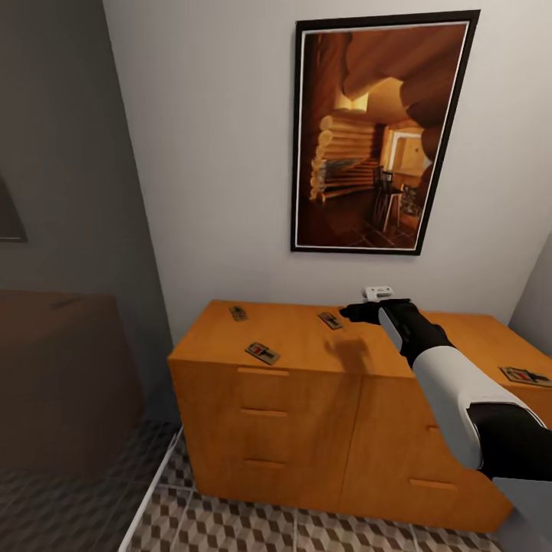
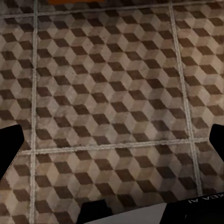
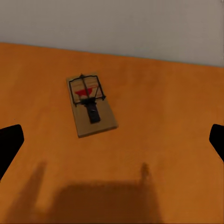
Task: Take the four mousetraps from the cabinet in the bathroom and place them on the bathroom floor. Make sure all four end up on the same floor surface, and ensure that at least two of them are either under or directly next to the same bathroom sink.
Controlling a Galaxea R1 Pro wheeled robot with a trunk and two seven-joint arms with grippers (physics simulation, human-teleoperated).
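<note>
We log four mousetraps lying flat on top of the cabinet [image 1: 307, 414], the low orange-brown sideboard against the pale wall, under the framed picture [image 1: 379, 130] of a log interior. One mousetrap [image 1: 262, 353] sits near the cabinet's front edge, above the column of drawer fronts. A second [image 1: 238, 313] lies toward the back of the cabinet top, close to the wall. A third [image 1: 330, 320] lies further along the back, just beside the right end effector [image 1: 360, 312]. The fourth [image 1: 525, 376] sits well apart from the others, at the far end of the cabinet top beyond the right forearm.

The right arm reaches out over the cabinet top, and its shadow falls on the wood just beneath it. In the right wrist view we see that third mousetrap [image 3: 91, 104] close up: tan board, dark wire bar, red mark, resting on the wood between the two dark fingertips [image 3: 9, 142], which stand wide apart at either side. The right end effector is released and touches nothing.

The left wrist view looks down on the bathroom floor [image 2: 112, 93], cube-pattern tiles with pale grout lines. The left end effector's fingertips [image 2: 10, 144] are spread apart at the frame edges, released, nothing between them. We also see the same tiling [image 1: 230, 529] at the foot of the cabinet.
</note>
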